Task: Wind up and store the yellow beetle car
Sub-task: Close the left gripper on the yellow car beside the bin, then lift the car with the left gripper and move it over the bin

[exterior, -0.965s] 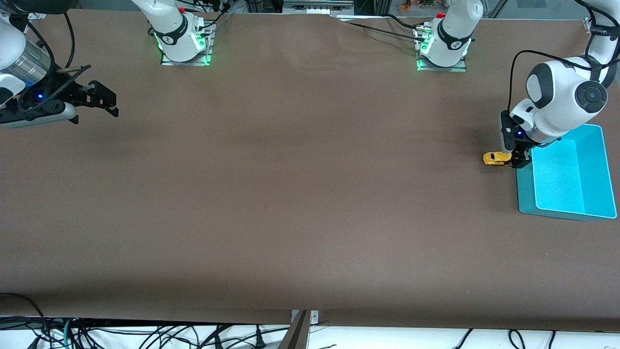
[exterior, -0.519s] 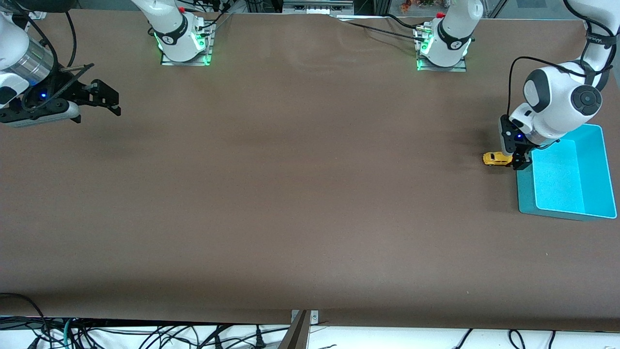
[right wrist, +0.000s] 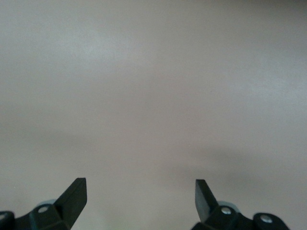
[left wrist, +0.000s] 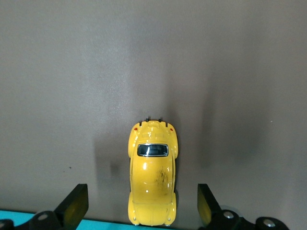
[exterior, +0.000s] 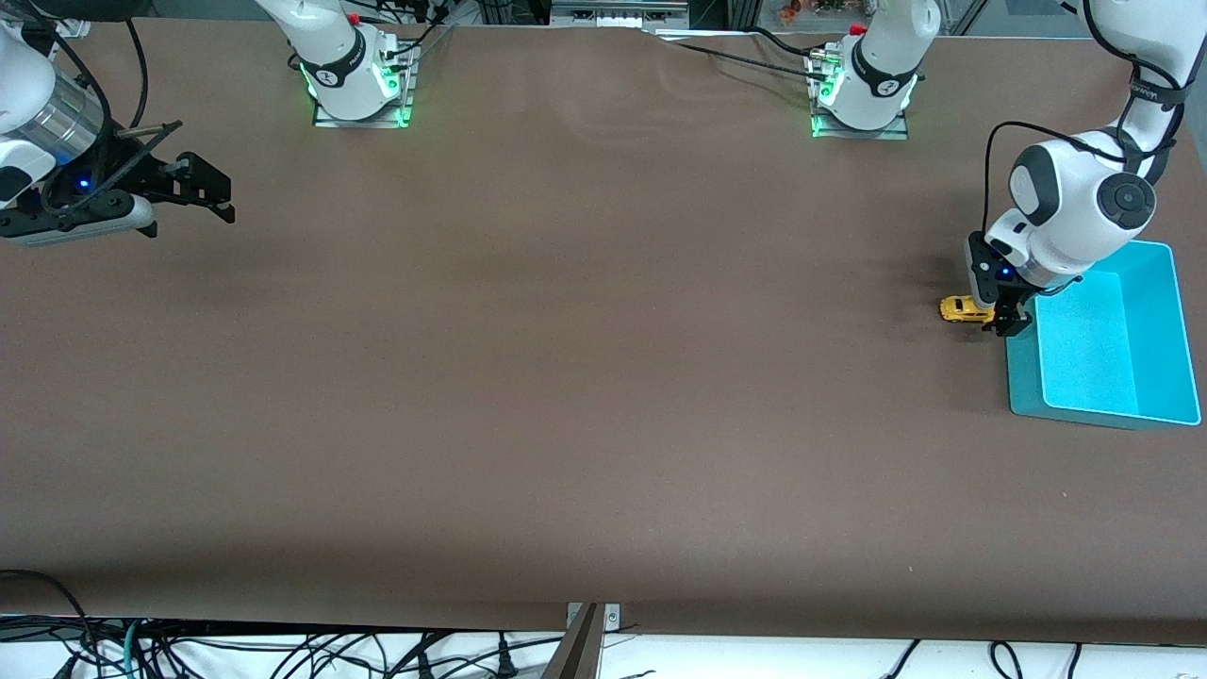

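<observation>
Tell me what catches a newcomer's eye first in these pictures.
The turquoise bin stands out at the left arm's end of the brown table. Beside it sits the tiny yellow car, with the left gripper low over it, fingers open on either side of the car. The right gripper waits open at the right arm's end of the table.

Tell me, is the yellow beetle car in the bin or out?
Out. The yellow beetle car sits on the table beside the turquoise bin.
</observation>
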